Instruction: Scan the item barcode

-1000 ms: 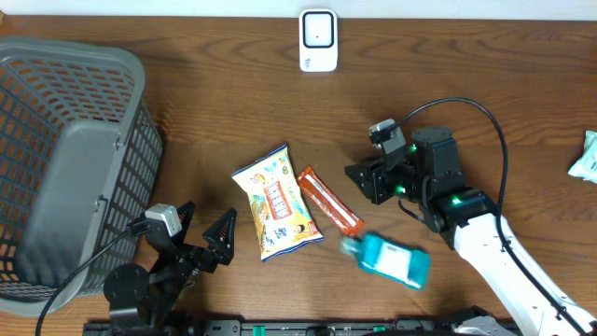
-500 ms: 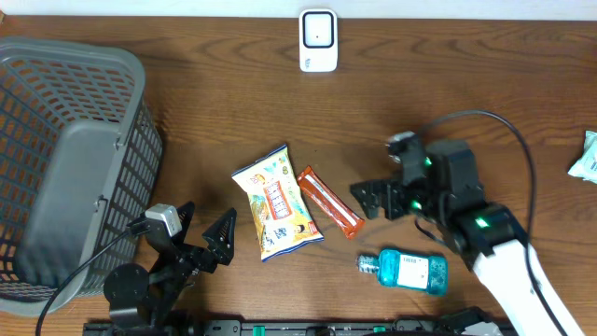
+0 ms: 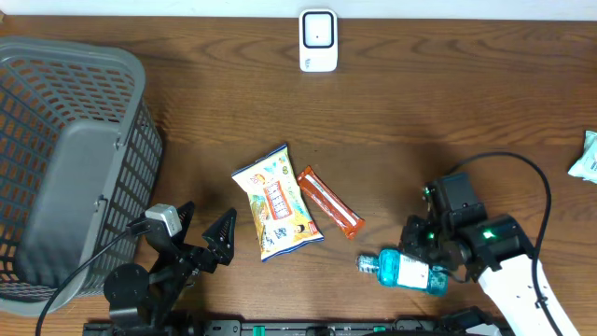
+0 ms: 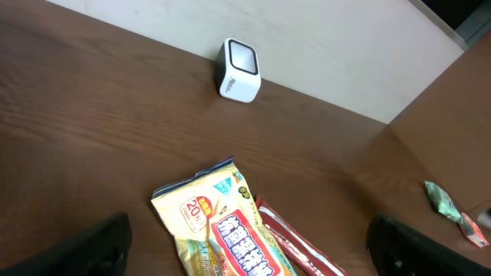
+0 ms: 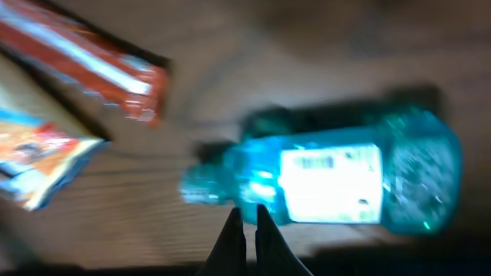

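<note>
A teal bottle (image 3: 403, 272) lies on its side near the table's front edge, its white label with a barcode (image 5: 331, 182) facing up. My right gripper (image 3: 417, 243) hovers just over it. In the right wrist view the gripper (image 5: 249, 208) is shut with nothing between its tips, which sit by the bottle's neck. The white scanner (image 3: 318, 40) stands at the far edge of the table, also in the left wrist view (image 4: 238, 70). My left gripper (image 3: 201, 238) rests open at the front left, apart from the items.
A yellow snack bag (image 3: 275, 201) and an orange bar (image 3: 328, 201) lie mid-table, left of the bottle. A grey mesh basket (image 3: 65, 168) fills the left side. A green packet (image 3: 588, 159) sits at the right edge.
The bottle has landed and settled on the table. My right arm has swung toward the front edge over it, and its jaws have gone from open to shut. The left arm stayed still.
</note>
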Tool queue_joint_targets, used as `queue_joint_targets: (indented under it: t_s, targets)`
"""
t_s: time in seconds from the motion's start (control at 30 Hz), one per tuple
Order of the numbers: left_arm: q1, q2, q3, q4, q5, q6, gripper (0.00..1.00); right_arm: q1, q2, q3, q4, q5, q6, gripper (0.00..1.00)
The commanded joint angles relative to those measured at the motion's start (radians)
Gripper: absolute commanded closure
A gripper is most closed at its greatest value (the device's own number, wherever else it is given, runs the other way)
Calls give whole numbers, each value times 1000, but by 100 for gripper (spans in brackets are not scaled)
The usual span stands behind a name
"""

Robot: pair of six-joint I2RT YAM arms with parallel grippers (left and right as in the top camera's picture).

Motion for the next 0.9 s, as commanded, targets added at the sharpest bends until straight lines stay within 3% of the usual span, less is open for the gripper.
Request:
queue_joint_targets:
  t_s: [0.0, 0.23, 0.57, 0.87]
  targets:
    - [3, -5, -2, 2, 6, 2, 2, 16, 6, -64, -9, 38, 124, 99]
    - [3, -5, -2, 2, 6, 2, 2, 69, 6, -156, -17, -38, 290, 99]
    - [3, -5, -2, 2, 6, 2, 2, 153, 23, -237, -37, 37, 512, 98]
    - [3, -5, -2, 2, 6, 2, 2, 151, 65, -298, 171, -5, 599, 99]
